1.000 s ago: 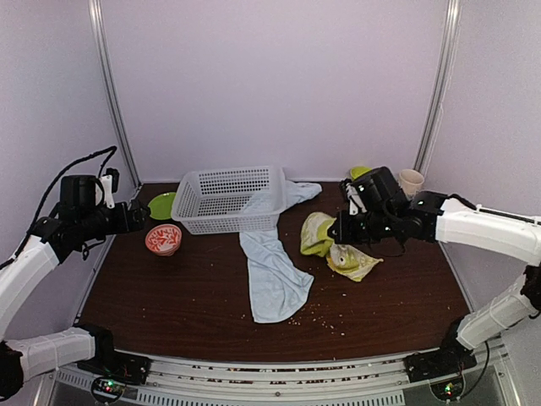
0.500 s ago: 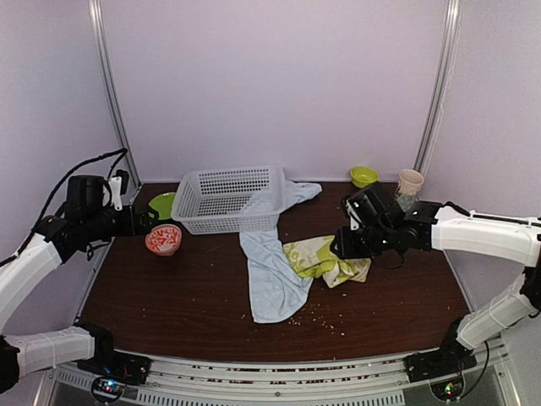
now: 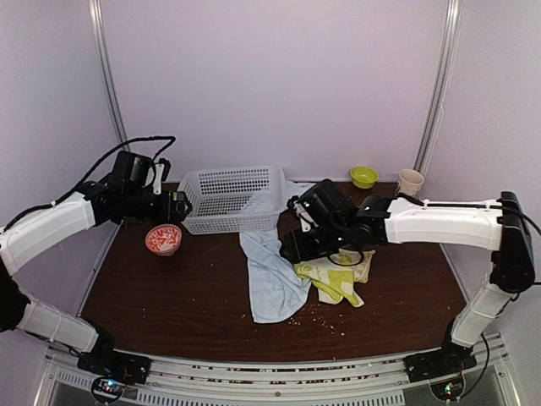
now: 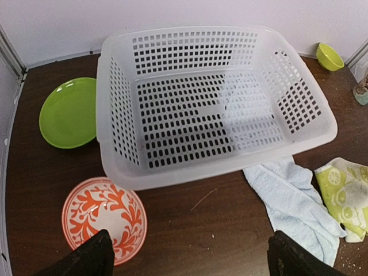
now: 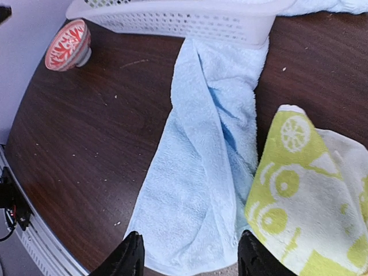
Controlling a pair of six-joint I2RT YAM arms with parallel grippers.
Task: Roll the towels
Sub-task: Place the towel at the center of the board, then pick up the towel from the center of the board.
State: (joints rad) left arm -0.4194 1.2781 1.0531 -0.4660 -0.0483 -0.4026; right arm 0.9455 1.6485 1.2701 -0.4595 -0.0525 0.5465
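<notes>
The pale blue towel (image 3: 272, 283) lies lengthwise on the dark table, and its far end runs under the white mesh basket's right corner. Touching its right edge, the lime-green lemon-print towel (image 3: 338, 279) lies crumpled. My right gripper (image 3: 293, 248) hovers over the seam between the towels. In the right wrist view it (image 5: 192, 261) is open above the blue towel (image 5: 201, 172), nothing between its fingers, with the lemon towel (image 5: 305, 195) to the right. My left gripper (image 3: 179, 207) hangs by the basket's left end, and in the left wrist view it (image 4: 190, 261) is open and empty.
The white mesh basket (image 3: 228, 196) stands at the back centre. A red patterned bowl (image 3: 163, 239) sits left of it, a green plate (image 4: 69, 112) behind that. A small green bowl (image 3: 364, 176) and a beige cup (image 3: 411, 181) stand at the back right. Crumbs dot the table front.
My right gripper opened and let go of the lemon towel, which dropped beside the blue one. The right arm swung left over the blue towel. My left arm reached right toward the basket.
</notes>
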